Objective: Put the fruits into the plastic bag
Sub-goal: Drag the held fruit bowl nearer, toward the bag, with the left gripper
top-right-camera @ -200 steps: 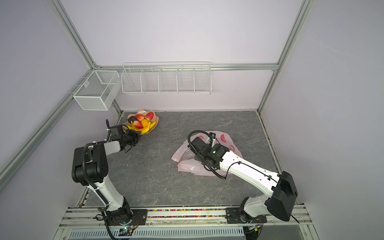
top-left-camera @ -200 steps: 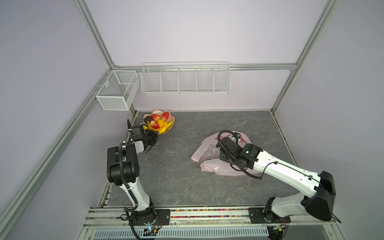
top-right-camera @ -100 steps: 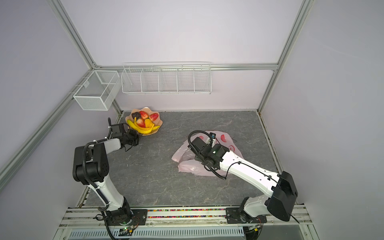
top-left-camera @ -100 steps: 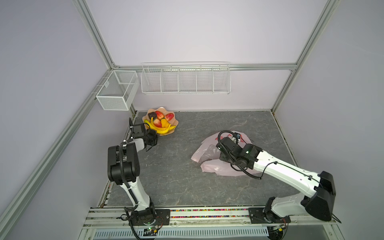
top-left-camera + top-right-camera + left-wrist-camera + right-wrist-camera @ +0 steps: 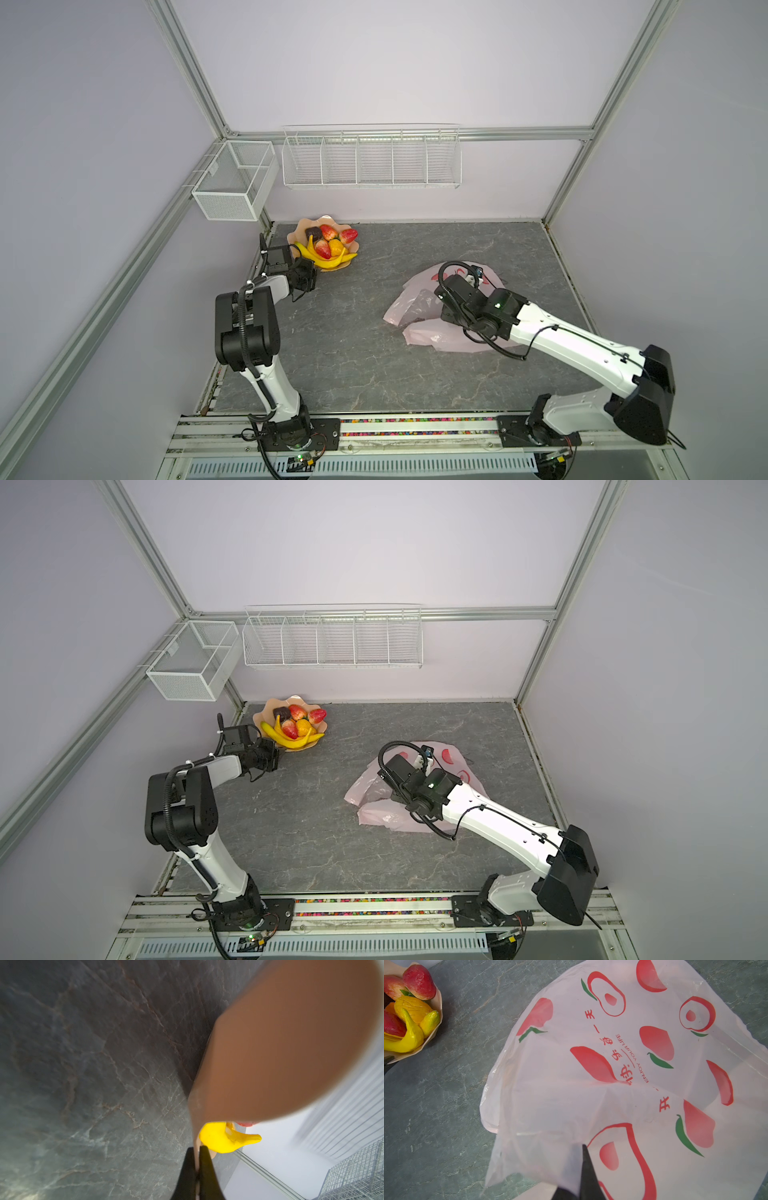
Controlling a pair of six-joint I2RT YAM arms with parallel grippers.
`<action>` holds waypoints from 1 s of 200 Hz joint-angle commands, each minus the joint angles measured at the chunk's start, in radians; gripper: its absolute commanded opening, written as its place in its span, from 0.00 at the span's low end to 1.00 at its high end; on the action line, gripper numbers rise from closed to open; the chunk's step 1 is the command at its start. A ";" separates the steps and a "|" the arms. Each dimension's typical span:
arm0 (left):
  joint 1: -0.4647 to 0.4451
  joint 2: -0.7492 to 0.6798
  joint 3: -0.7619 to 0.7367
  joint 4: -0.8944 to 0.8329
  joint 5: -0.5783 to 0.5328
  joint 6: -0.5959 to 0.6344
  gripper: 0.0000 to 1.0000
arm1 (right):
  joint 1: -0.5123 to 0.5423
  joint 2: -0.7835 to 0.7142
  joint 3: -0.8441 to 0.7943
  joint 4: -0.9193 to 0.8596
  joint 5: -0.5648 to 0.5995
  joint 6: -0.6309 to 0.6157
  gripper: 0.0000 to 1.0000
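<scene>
The fruits (image 5: 326,246) lie heaped in a peach-coloured scalloped dish (image 5: 302,227) at the back left in both top views: yellow bananas (image 5: 291,742), red peaches, an orange one and a dark one. My left gripper (image 5: 196,1152) is shut on the dish's rim, and a banana tip (image 5: 226,1139) shows just past the jaws. The plastic bag (image 5: 417,301), pink with red peach prints, lies crumpled right of centre. My right gripper (image 5: 581,1164) is shut on a fold of its film, which covers one finger. The wrist hides these jaws in both top views.
A small white wire basket (image 5: 232,183) hangs on the left wall and a long wire rack (image 5: 372,160) on the back wall. The dish stands close to the back left corner. Grey stone table (image 5: 353,332) lies between dish and bag.
My left jaws have closed on the dish's rim, and the dish has shifted slightly. The right arm and the bag have not moved.
</scene>
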 commanded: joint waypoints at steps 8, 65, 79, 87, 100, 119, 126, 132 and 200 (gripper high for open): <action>-0.009 -0.059 -0.047 0.017 0.011 -0.023 0.00 | -0.010 -0.033 -0.015 0.001 0.010 -0.009 0.06; -0.022 -0.124 -0.168 0.099 0.034 -0.063 0.00 | -0.015 -0.056 -0.029 0.004 0.010 -0.016 0.06; -0.026 -0.142 -0.198 0.123 0.047 -0.071 0.00 | -0.015 -0.060 -0.031 0.007 0.008 -0.019 0.06; -0.027 -0.148 -0.217 0.140 0.056 -0.079 0.00 | -0.016 -0.061 -0.033 0.008 0.008 -0.021 0.06; -0.032 -0.165 -0.251 0.168 0.069 -0.090 0.00 | -0.015 -0.061 -0.034 0.010 0.006 -0.023 0.06; -0.035 -0.196 -0.297 0.192 0.079 -0.098 0.00 | -0.022 -0.067 -0.030 0.002 0.018 -0.039 0.06; -0.036 -0.205 -0.314 0.209 0.088 -0.107 0.00 | -0.026 -0.072 -0.029 -0.001 0.022 -0.045 0.06; -0.038 -0.211 -0.330 0.227 0.097 -0.117 0.00 | -0.032 -0.080 -0.028 -0.001 0.022 -0.054 0.06; -0.066 -0.270 -0.449 0.369 0.172 -0.203 0.00 | -0.052 -0.118 -0.040 -0.024 0.031 -0.072 0.06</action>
